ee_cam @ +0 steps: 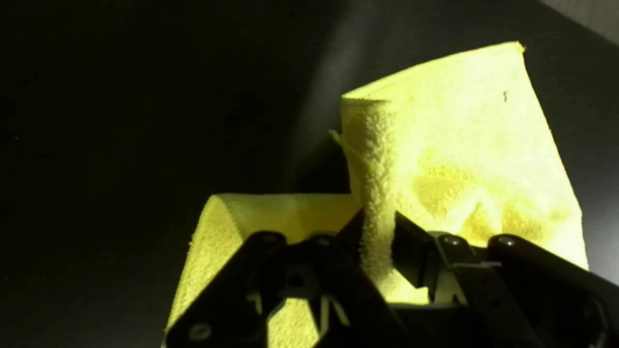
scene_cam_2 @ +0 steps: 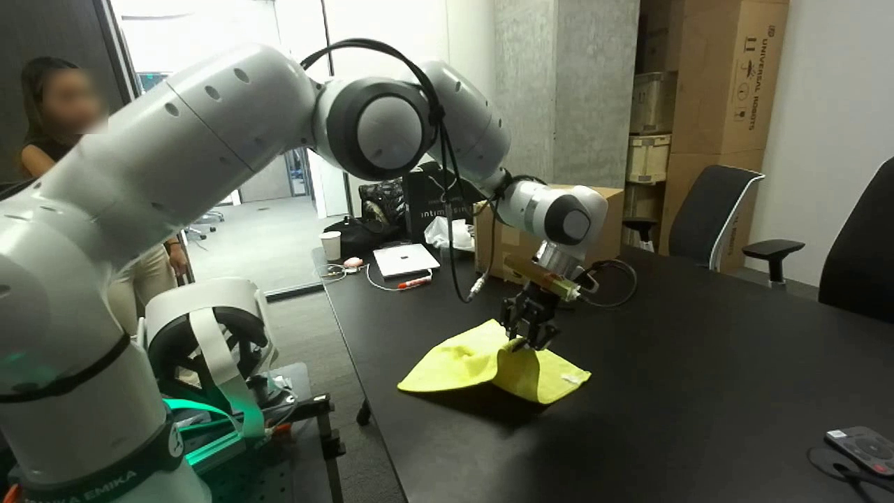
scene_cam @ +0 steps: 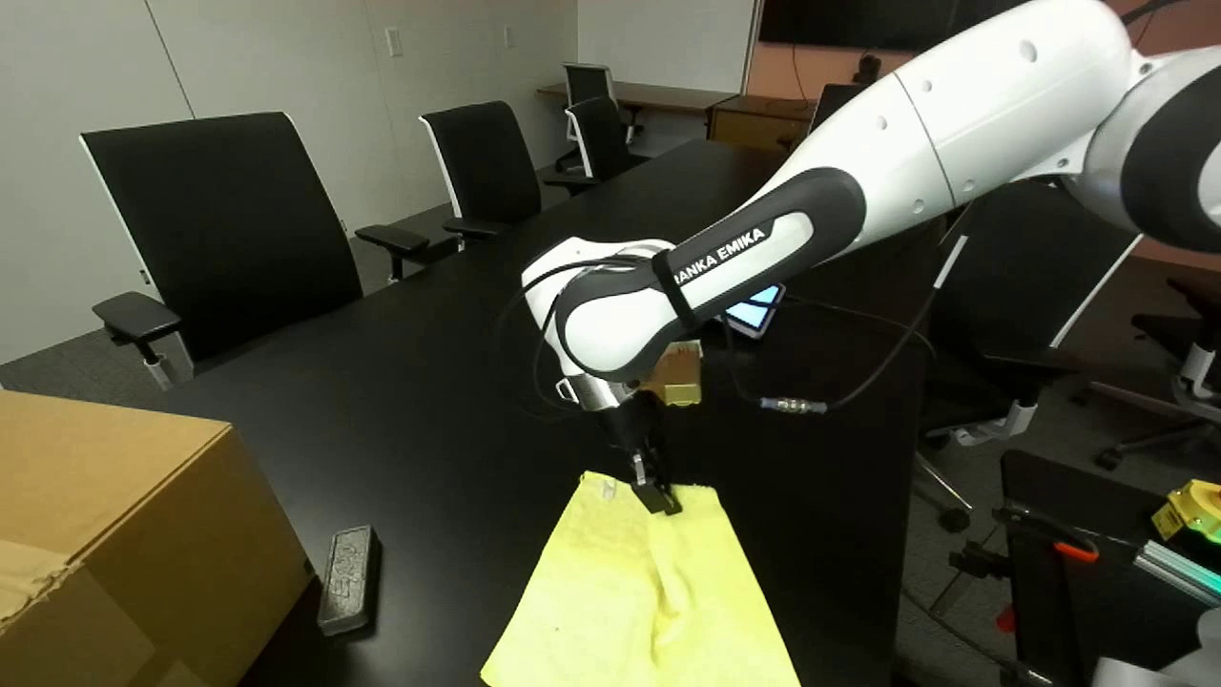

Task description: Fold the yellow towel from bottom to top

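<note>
Holds the yellow towel (scene_cam_2: 475, 363), partly on the dark table (scene_cam_2: 663, 391), by 1 raised ridge clamped in the gripper (ee_cam: 379, 239). Shows no finished fold; likely needs carrying over, laying flat, releasing.

In an exterior view, the towel (scene_cam: 610, 582) rests on the worktop (scene_cam: 448, 401), a fold of it inside my end effector (scene_cam: 658, 500). Left of the towel I see an eraser (scene_cam: 348, 577), then a box (scene_cam: 172, 553); chairs (scene_cam: 224, 215) stand behind both.

One yellow towel (scene_cam: 615, 587), one claw (ee_cam: 379, 239), one arm (scene_cam: 916, 134), one cup (scene_cam_2: 330, 247)
</note>
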You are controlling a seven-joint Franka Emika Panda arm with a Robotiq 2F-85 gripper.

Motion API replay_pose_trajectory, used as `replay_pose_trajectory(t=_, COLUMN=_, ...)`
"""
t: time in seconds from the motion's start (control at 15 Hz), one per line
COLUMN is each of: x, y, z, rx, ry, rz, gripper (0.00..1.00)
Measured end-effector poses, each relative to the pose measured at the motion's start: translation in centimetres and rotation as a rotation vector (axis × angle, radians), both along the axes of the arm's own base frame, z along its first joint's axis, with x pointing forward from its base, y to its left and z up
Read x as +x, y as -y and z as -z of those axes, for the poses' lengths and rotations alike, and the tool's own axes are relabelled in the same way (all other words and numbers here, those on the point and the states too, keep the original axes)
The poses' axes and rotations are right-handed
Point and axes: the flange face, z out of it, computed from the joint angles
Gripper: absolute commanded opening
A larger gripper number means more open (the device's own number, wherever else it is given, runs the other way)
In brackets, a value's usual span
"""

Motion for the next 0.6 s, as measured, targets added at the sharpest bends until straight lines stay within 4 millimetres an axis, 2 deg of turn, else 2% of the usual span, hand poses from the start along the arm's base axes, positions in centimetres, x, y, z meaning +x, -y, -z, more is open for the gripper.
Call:
replay_pose_trajectory(t=0.4, x=4.6, y=0.1, z=-0.9, rx=-0.065, ry=0.159, rz=0.241, gripper=0.04)
replay_pose_trajectory(t=0.47, x=5.0, y=0.0, z=-0.9, rx=-0.080, ry=0.183, rz=0.275, gripper=0.08)
replay_pose_trajectory(t=0.53, x=5.4, y=-0.2, z=-0.8, rx=-0.096, ry=0.203, rz=0.305, gripper=0.35)
replay_pose_trajectory(t=0.6, x=5.6, y=-0.5, z=-0.6, rx=-0.110, ry=0.220, rz=0.329, gripper=0.36)
